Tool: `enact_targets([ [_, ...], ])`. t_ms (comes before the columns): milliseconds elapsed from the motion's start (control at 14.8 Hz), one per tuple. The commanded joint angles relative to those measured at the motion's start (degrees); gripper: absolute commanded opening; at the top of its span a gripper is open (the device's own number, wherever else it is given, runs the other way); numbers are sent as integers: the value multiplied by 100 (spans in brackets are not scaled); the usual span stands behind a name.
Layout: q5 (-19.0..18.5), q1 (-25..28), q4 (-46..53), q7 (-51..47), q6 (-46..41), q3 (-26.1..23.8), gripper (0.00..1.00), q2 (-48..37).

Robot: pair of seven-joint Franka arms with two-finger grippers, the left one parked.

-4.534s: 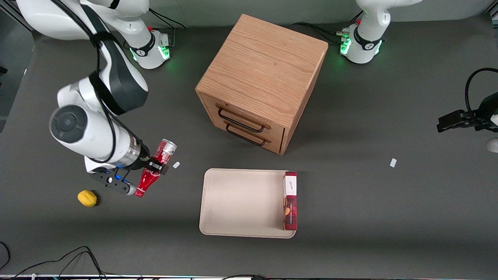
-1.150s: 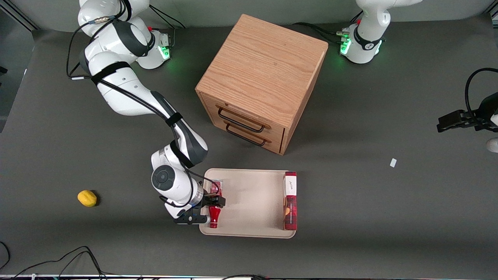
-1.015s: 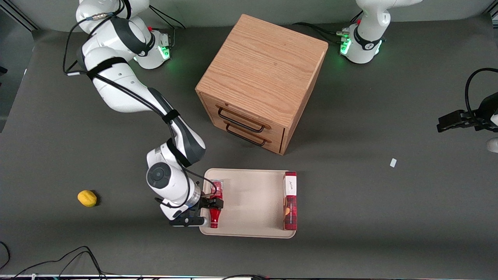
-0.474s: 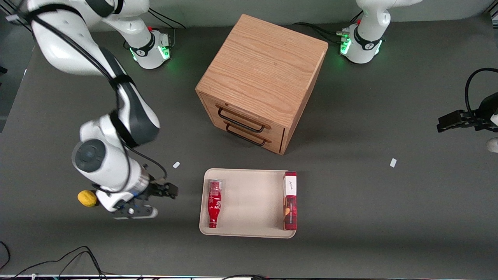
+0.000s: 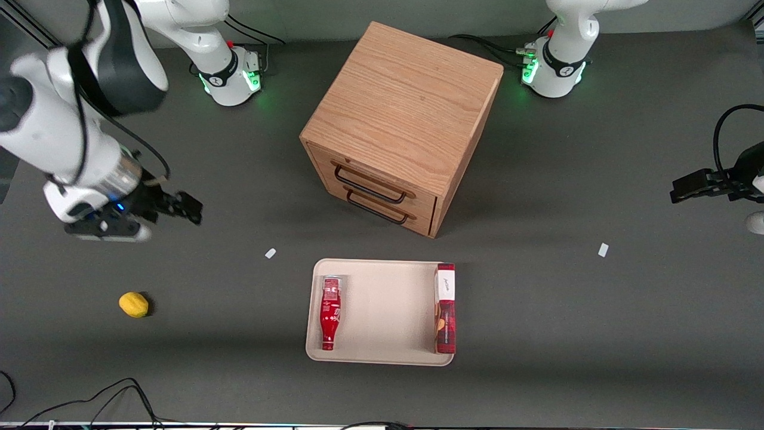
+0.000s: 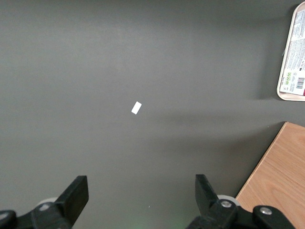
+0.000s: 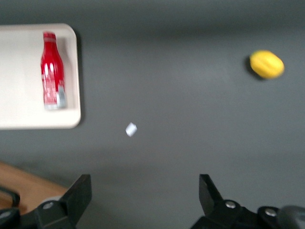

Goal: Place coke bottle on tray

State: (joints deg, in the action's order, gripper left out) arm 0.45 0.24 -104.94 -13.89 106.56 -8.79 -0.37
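Note:
The red coke bottle [image 5: 329, 312] lies on its side in the beige tray [image 5: 382, 310], along the rim at the working arm's end, its cap nearest the front camera. It also shows in the right wrist view [image 7: 51, 76], lying in the tray [image 7: 28, 114]. My gripper [image 5: 182, 207] is open and empty. It hangs high above the bare table at the working arm's end, well away from the tray and farther from the front camera than it. Its two fingers [image 7: 80, 193] stand wide apart with nothing between them.
A flat red-and-white box [image 5: 445, 307] lies in the tray along the rim at the parked arm's end. A wooden drawer cabinet [image 5: 400, 125] stands farther from the front camera than the tray. A yellow lemon [image 5: 133, 304] lies at the working arm's end. Small white scraps [image 5: 270, 253] dot the table.
I let go of the bottle in the tray, then drew my open gripper up and away toward the working arm's end. The bottle has stayed lying in the tray.

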Motion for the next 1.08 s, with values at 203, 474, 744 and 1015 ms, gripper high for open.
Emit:
enact_targets([
  [203, 360, -6, -387, 861, -1109, 720, 100, -1272],
  [474, 316, -15, -159, 774, -1252, 967, 100, -1282],
  [744, 89, 55, 96, 669, -1252, 1126, 100, -1141],
  [1015, -124, 82, 176, 387, -1313, 985, 100, -1132],
])
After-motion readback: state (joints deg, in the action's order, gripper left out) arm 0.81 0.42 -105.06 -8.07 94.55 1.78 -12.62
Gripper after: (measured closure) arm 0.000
